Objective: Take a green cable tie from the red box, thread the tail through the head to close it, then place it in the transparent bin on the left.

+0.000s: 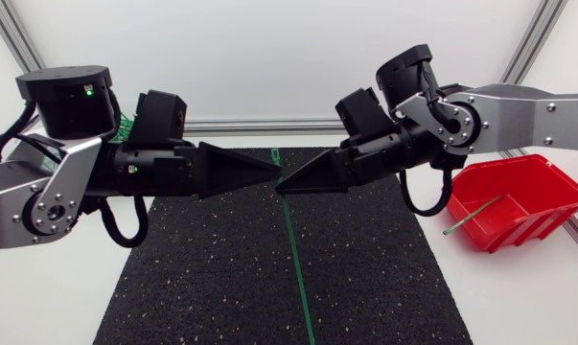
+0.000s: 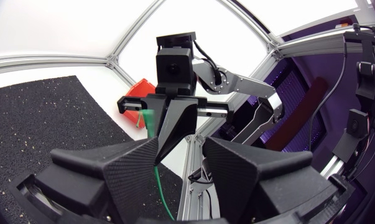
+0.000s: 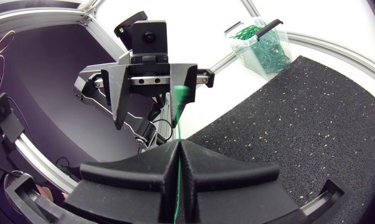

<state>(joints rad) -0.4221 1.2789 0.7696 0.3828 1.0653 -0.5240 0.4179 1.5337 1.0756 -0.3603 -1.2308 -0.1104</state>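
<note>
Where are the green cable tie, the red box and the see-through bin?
green cable tie (image 1: 294,259), head view, on its long straight tail.
red box (image 1: 538,222), head view, on its front wall.
see-through bin (image 3: 283,48), right wrist view, on its clear side wall.

The left end effector (image 2: 182,149) has its fingers apart. Toward the gap points the right end effector (image 2: 162,153), its tips closed on a green cable tie (image 2: 162,190). A red box (image 2: 137,93) stands behind it, beside the black mat (image 2: 44,118).
</note>
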